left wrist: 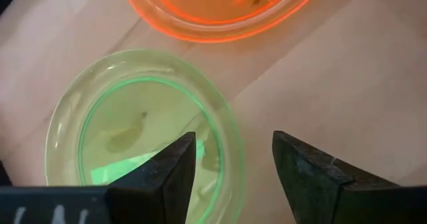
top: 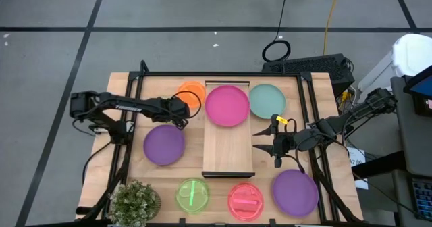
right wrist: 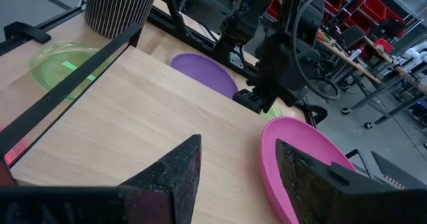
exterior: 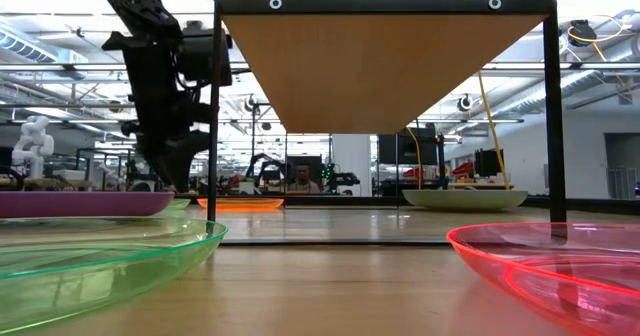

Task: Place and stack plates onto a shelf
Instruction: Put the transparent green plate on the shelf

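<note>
With its fingers half open, the left tool (left wrist: pixel 233 167) hangs over a small translucent green plastic plate (left wrist: pixel 140 127) on the bench beside the shelf (top: pixel 229 146); its thin rim could slip out when pinched.

The wooden surface (top: pixel 169 186) carries a shelf (top: pixel 228 149) bearing a magenta plate (top: pixel 227 105). Under the left fingers (left wrist: pixel 170 177) lies a green plate (left wrist: pixel 107 124), an orange plate (left wrist: pixel 200 11) just beyond. Purple plates (top: pixel 164 144) (top: pixel 295 192), a teal plate (top: pixel 268 100) and a plant (top: pixel 135 201) rest elsewhere.
</note>
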Action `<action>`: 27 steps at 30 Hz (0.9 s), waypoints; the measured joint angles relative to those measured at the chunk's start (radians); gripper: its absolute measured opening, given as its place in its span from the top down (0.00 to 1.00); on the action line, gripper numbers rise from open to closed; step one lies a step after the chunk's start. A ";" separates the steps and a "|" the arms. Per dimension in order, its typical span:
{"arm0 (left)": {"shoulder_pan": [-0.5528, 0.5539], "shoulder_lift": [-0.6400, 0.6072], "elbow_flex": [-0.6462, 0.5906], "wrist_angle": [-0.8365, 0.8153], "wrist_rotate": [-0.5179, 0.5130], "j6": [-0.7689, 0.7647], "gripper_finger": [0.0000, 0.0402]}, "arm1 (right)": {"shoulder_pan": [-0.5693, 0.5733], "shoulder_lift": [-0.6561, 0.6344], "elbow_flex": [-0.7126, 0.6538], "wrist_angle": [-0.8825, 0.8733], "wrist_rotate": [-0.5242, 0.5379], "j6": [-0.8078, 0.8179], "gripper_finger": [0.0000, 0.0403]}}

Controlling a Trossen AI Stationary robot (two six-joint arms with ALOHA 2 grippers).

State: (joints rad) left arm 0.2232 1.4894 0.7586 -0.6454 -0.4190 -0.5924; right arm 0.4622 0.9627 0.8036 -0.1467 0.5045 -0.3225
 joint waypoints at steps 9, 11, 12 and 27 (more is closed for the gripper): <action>0.011 0.050 0.001 0.008 -0.012 -0.012 0.49 | 0.000 0.000 0.000 0.000 0.000 0.000 0.57; 0.019 0.068 0.001 0.013 -0.012 -0.013 0.49 | 0.000 0.000 0.000 0.000 0.000 0.000 0.57; 0.020 0.076 0.000 0.011 -0.012 -0.014 0.49 | 0.000 0.000 0.000 0.000 0.000 0.000 0.57; 0.021 0.115 0.000 0.026 0.000 0.037 0.76 | 0.000 0.001 0.000 -0.003 -0.002 0.008 0.57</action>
State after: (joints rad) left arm 0.2440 1.6047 0.7589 -0.6194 -0.4194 -0.5551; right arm 0.4618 0.9634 0.8036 -0.1493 0.5026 -0.3149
